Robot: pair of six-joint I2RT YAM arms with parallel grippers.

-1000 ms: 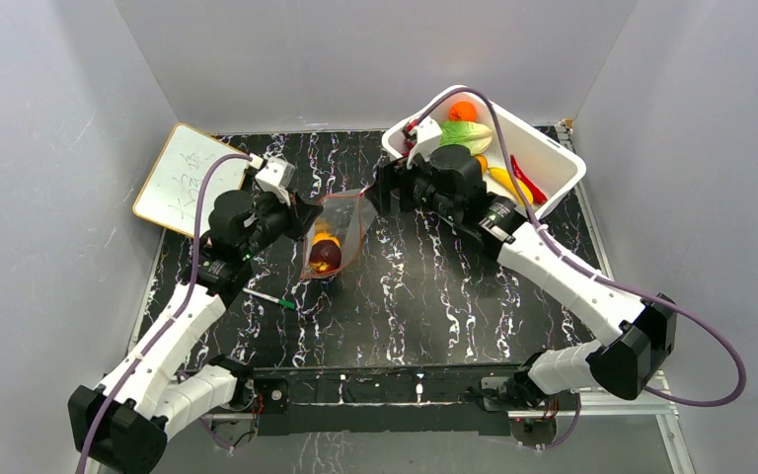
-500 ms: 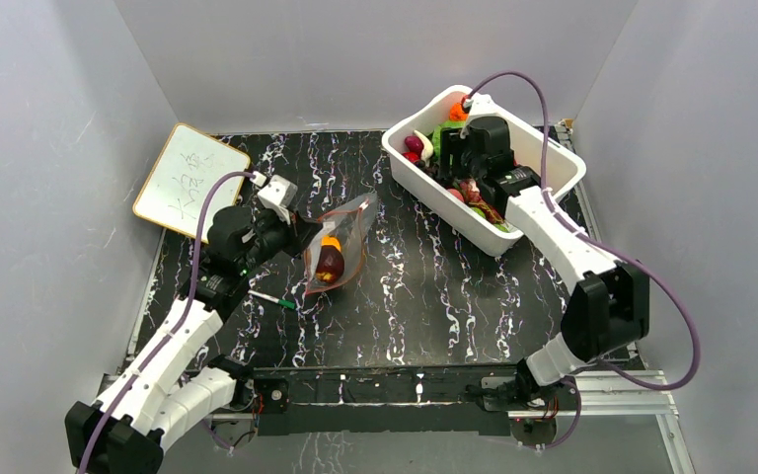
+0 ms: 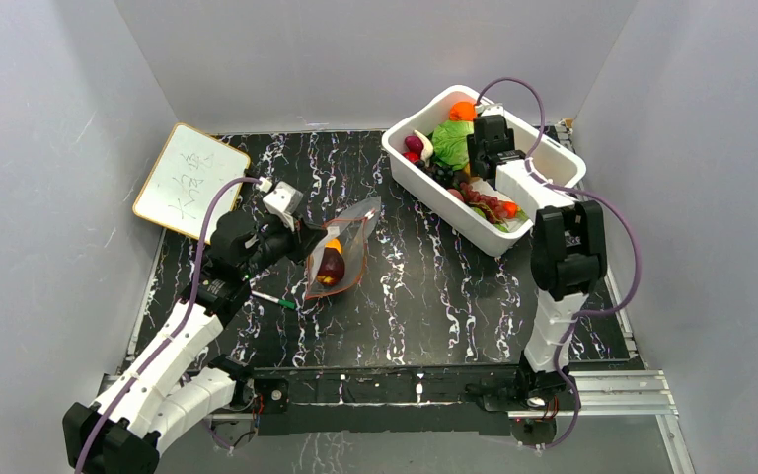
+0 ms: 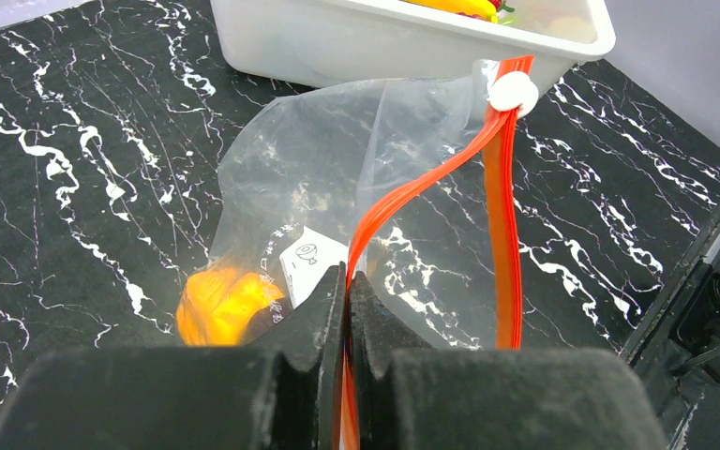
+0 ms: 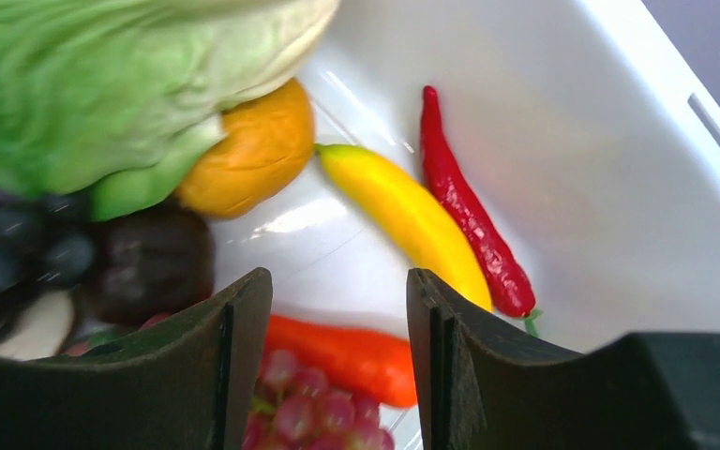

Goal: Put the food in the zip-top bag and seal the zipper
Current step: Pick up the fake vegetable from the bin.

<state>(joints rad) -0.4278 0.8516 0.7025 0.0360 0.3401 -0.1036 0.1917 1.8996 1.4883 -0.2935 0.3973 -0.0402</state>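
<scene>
Fetching food is the current step. Left gripper, pressed together, pinches the zipper, holding the part-filled zip-top bag at desk centre-left. Right gripper, spread and empty, hovers over the far-right tub; next, descend onto one piece.

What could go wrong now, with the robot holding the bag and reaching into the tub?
The left gripper pinches only the thin zipper, so the zip-top bag might slip free or sag shut. The right gripper hangs open over the crowded white tub. The carrot sits right next to the grapes, so it might grab both or lose the glossy carrot.
</scene>
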